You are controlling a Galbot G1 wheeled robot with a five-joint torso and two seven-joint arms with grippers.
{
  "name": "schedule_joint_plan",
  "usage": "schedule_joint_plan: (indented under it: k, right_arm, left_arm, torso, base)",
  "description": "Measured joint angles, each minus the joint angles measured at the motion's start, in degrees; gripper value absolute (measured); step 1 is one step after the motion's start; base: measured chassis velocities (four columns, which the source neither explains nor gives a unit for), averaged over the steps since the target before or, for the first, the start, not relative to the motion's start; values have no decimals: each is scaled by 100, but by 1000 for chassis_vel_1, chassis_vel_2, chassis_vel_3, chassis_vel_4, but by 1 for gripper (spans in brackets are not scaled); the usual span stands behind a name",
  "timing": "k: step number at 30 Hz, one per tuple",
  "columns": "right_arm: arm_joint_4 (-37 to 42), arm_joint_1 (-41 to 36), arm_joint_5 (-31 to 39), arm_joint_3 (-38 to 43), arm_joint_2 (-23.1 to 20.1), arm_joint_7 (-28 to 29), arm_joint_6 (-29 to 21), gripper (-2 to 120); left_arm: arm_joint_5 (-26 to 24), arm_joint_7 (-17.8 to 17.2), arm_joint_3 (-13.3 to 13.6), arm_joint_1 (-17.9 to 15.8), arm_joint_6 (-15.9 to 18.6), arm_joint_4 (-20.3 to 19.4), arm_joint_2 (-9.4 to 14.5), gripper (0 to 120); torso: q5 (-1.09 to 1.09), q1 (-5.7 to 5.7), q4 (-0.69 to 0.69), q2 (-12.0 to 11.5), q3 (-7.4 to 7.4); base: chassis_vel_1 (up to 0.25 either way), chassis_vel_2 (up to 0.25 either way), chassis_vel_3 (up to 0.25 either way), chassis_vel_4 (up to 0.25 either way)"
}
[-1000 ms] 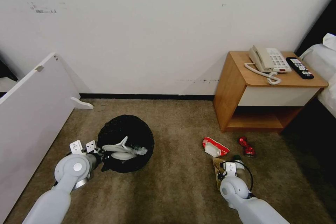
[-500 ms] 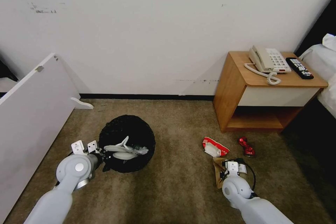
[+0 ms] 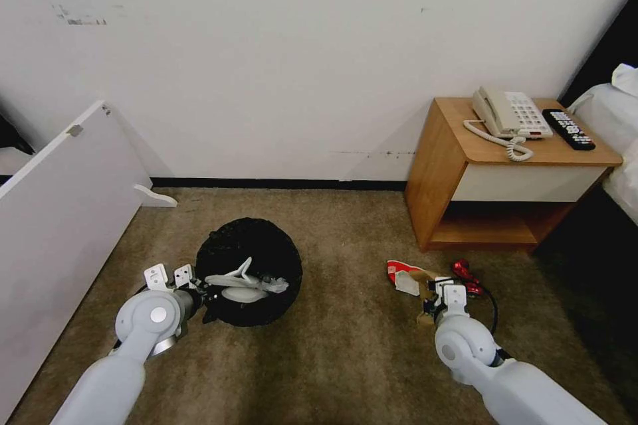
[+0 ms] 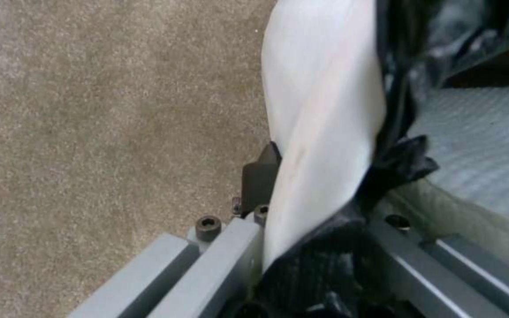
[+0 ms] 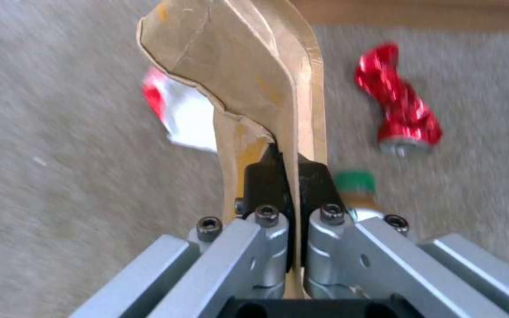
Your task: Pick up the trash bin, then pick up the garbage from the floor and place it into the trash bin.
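Carrying the brown paper bag (image 5: pixel 254 79) well means a firm pinch and a level sweep across the carpet to the trash bin (image 3: pixel 249 259). The right gripper (image 5: pixel 284 176) has its fingers clenched on the bag's edge, above the red can (image 5: pixel 399 110) and red-white packet (image 5: pixel 175 110). The left gripper (image 3: pixel 199 295) grips the bin's rim, apparently through its black liner, slippers (image 3: pixel 242 285) inside.

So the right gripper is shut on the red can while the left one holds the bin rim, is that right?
Not the can. The right wrist view shows the right gripper shut on the brown paper bag; the red can lies on the carpet. The left gripper does hold the trash bin rim.
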Motion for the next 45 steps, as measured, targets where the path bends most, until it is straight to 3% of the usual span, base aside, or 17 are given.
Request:
schedule_joint_plan:
  k: [14, 26, 29, 35, 45]
  right_arm:
    - [739, 355, 30, -30, -373, -614, 102, 0]
    - [1023, 563, -586, 42, -450, -1580, 534, 0]
    - [1132, 749, -985, 36, -427, -1996, 767, 0]
    - [1145, 1013, -1498, 26, -378, -2551, 1166, 0]
    - [993, 1854, -1572, -368, -65, -3453, 2004, 0]
  left_arm:
    - [-67, -32, 83, -80, 95, -40, 18, 0]
    - [-529, -413, 166, -121, 176, -315, 168, 0]
    - [-763, -543, 195, -160, 179, -460, 258, 0]
    - [-718, -572, 217, -154, 176, -530, 313, 0]
    - [-688, -453, 330, -113, 162, -876, 325, 0]
  torso:
    - [-1, 0, 0, 0, 0]
    - [-2, 0, 0, 0, 1]
    - [0, 0, -1, 0, 1]
    - [-1, 0, 0, 0, 0]
    - [-1, 0, 0, 0, 0]
  base:
    - [0, 0, 0, 0]
    - [0, 0, 0, 0]
    - [0, 0, 0, 0]
    - [0, 0, 0, 0]
    - [0, 0, 0, 0]
